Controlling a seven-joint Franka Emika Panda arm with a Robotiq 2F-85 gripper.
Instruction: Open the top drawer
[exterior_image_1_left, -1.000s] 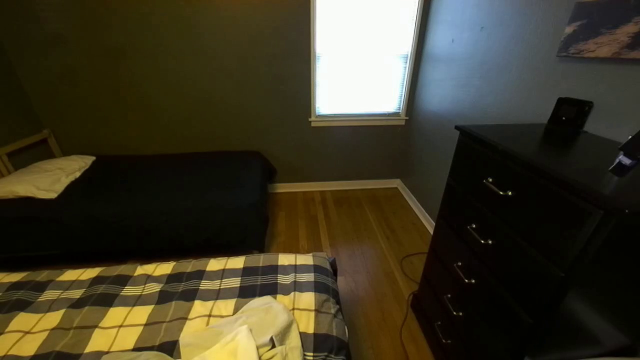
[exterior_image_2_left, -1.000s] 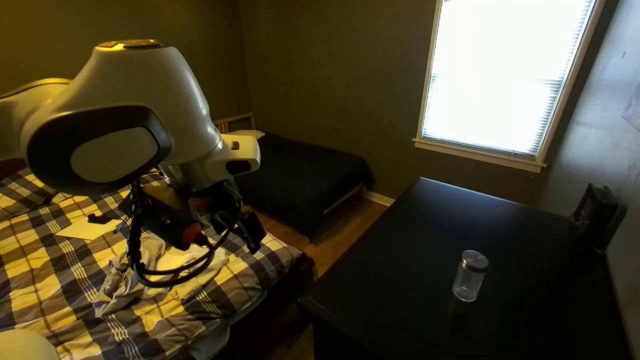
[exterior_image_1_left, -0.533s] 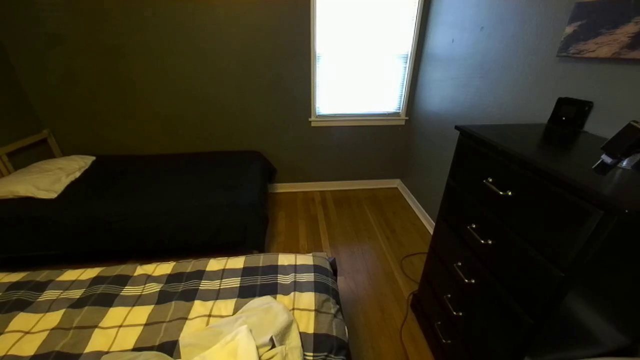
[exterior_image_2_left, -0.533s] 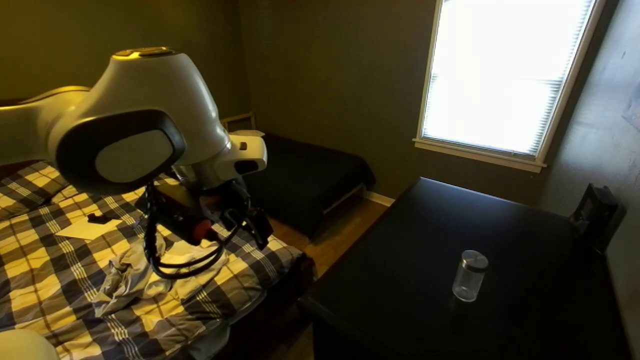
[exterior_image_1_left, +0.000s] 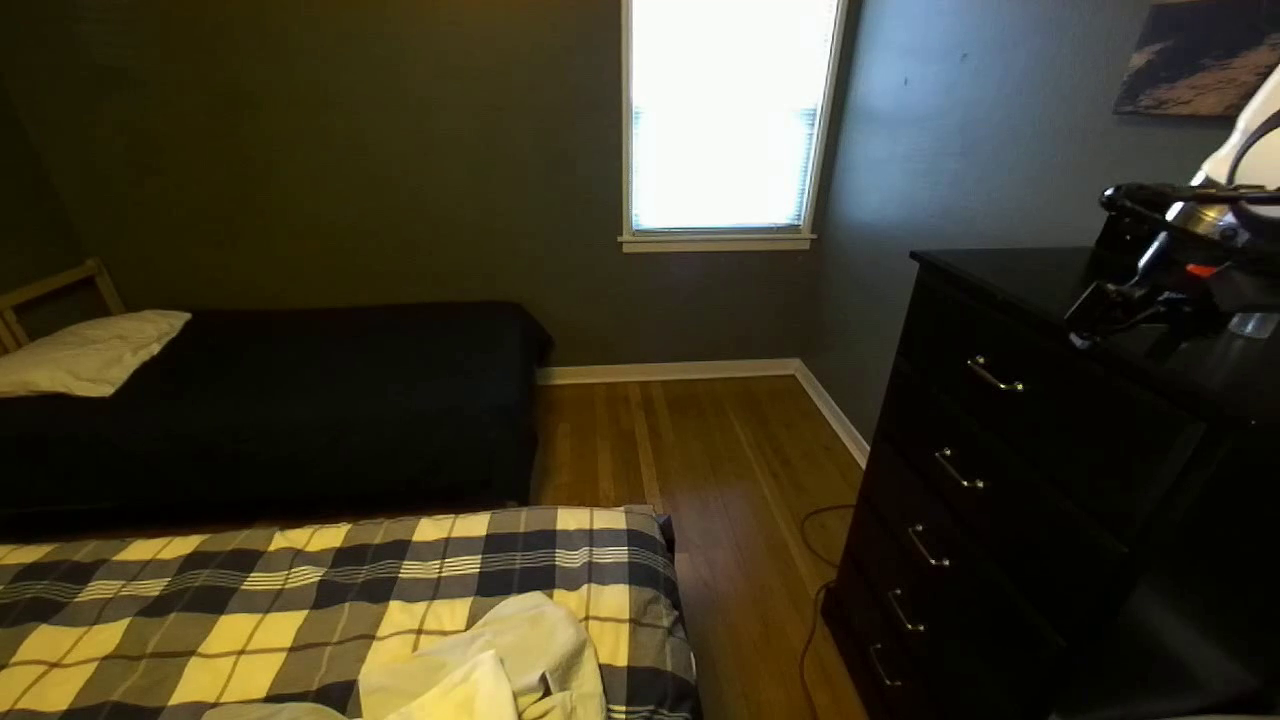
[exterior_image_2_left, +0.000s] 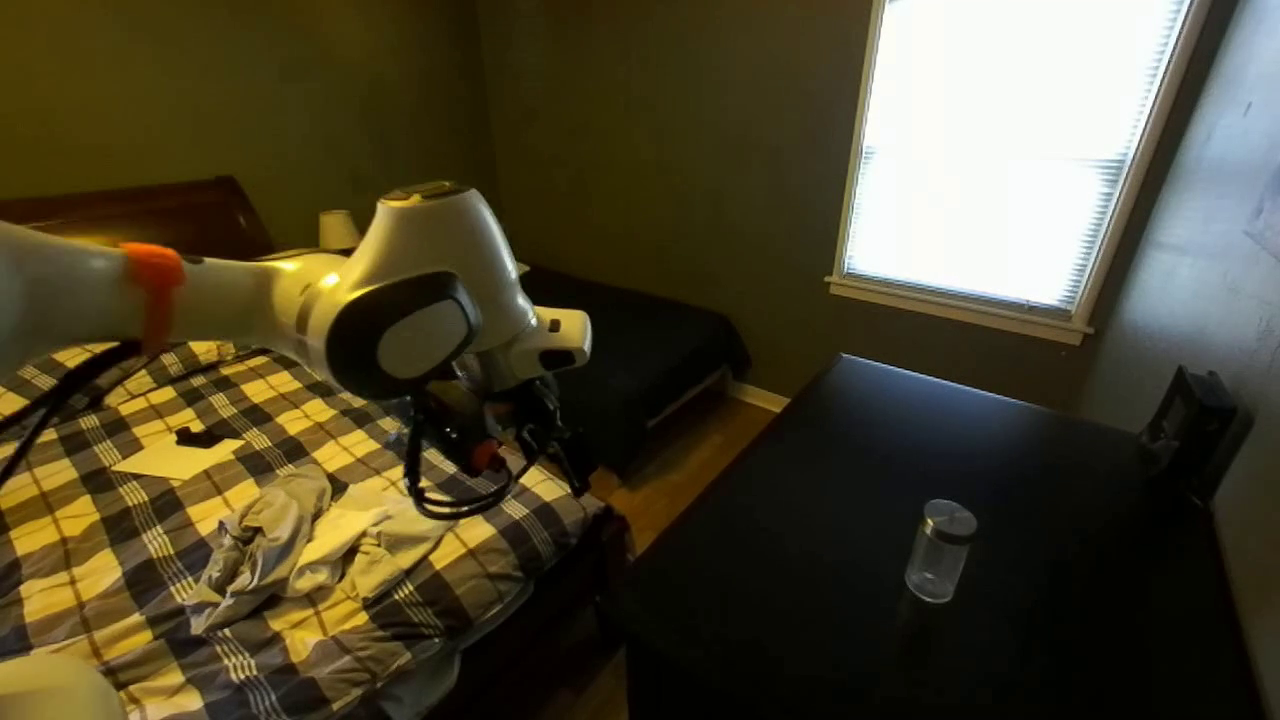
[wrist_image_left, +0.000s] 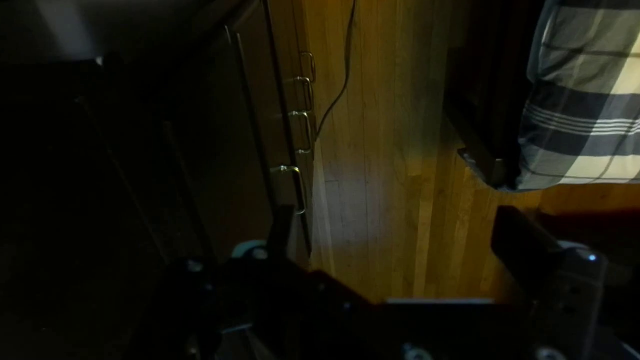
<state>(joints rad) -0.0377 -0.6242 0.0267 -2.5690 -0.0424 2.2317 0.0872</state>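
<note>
Spotter: Where's our target, and how do the jaws stand?

Me: The wide, dark wooden top drawer (exterior_image_1_left: 1060, 425) is at the right, highest in the tall black wooden dresser (exterior_image_2_left: 800, 520), and looks flush. My black two-fingered gripper (wrist_image_left: 396, 220) has its jaws spread wide, holding nothing, above the gap between dresser and plaid-covered bed (exterior_image_2_left: 110, 530).

Spotter: How do you take this reach?

Me: Best, I think, to centre over the slim silvery metal pull (exterior_image_1_left: 996, 374) — jaws square across the bar — then lower slowly, so one finger (wrist_image_left: 282, 230) slips behind it and its twin sits outside. Close firmly, back straight out, no twist. The slot behind looks thin; a fingertip could knock the drawer front.

Spotter: Counts?

Me: Five such pulls (exterior_image_1_left: 929, 547) show in an exterior view, only four in the wrist view. Two beds — the plaid one near, a dark-covered bed (exterior_image_1_left: 350, 420) far. On the dresser, one clear cylindrical jar (exterior_image_2_left: 937, 560) and one small black boxy device (exterior_image_2_left: 1190, 430). One bright white window (exterior_image_1_left: 730, 110), far. One gripper, mine.
</note>
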